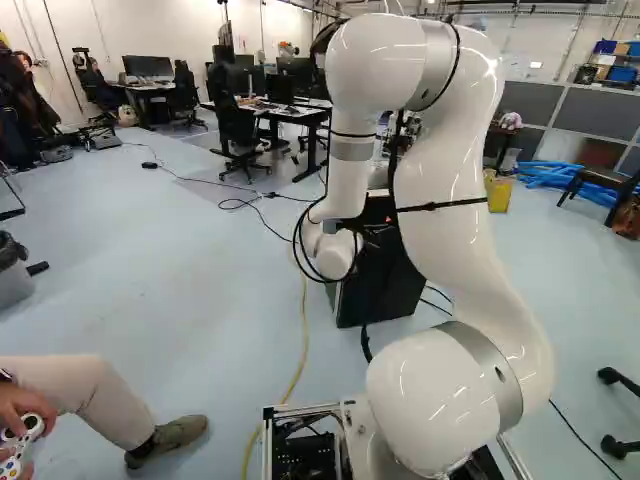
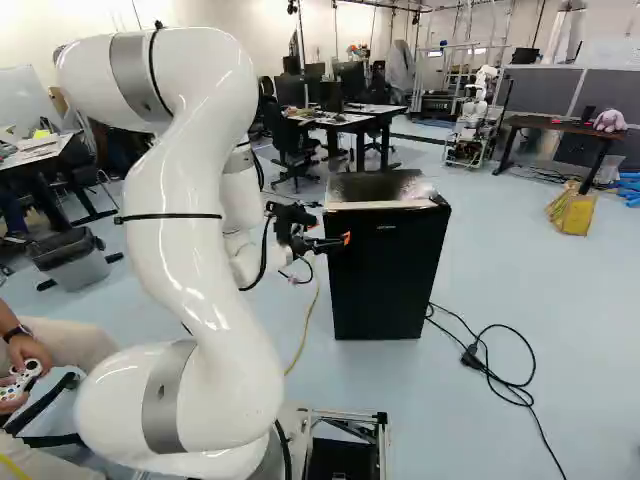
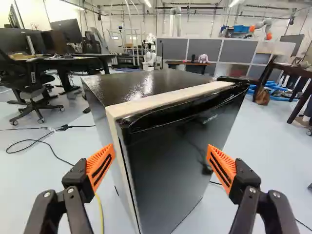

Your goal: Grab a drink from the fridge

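Floor (image 2: 540,290), pale blue, spreading from the middle to the lower right of the right base view; fridge (image 2: 385,275), one, black, upright at that view's centre, straight-edged. Gripper (image 2: 335,242), one, black, left of centre in the same view, its two orange-padded fingers spread wide with nothing gripped, a front corner of the fridge ahead between them. Black cable (image 2: 525,392), looped, lower right; pale strip (image 3: 170,99) along the fridge's front top edge; light lettering (image 2: 386,228) high on its front, small.

The white arm (image 2: 195,270) arches high, its tool (image 2: 340,243) spread wide.
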You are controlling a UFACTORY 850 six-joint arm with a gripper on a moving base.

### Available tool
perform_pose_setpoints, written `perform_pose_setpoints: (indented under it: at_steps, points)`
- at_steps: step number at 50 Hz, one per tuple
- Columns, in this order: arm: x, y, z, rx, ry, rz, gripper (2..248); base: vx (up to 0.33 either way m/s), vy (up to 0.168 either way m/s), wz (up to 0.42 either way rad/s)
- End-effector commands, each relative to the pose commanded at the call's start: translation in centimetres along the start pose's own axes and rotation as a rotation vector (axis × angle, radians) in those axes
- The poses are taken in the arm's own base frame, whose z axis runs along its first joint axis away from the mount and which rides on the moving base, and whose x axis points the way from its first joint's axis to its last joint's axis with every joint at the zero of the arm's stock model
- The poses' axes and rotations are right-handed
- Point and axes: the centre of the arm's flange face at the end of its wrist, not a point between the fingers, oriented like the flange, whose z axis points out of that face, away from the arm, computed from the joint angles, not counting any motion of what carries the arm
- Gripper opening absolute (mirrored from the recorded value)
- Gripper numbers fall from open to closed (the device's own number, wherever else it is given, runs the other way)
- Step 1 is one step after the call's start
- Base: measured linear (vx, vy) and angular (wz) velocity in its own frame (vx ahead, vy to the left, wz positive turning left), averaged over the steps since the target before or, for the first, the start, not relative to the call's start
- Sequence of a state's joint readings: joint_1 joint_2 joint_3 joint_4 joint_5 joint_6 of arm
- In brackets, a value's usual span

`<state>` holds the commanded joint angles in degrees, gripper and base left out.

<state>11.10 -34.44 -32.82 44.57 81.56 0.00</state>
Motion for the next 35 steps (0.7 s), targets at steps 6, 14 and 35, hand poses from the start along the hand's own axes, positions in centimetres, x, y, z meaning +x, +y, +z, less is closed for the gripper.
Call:
perform_pose_setpoints:
  at_steps: [6, 14, 35]
  points:
    - [-0.2, -0.3, 0.4, -0.002, 0.003, 0.002, 247, 0.0, 0.0, 0.0]
    - [-0.2, -0.6, 0.9, -0.003, 0.006, 0.005, 247, 0.0, 0.0, 0.0]
    - [-0.2, -1.3, 1.8, -0.005, 0.015, 0.014, 247, 0.0, 0.0, 0.0]
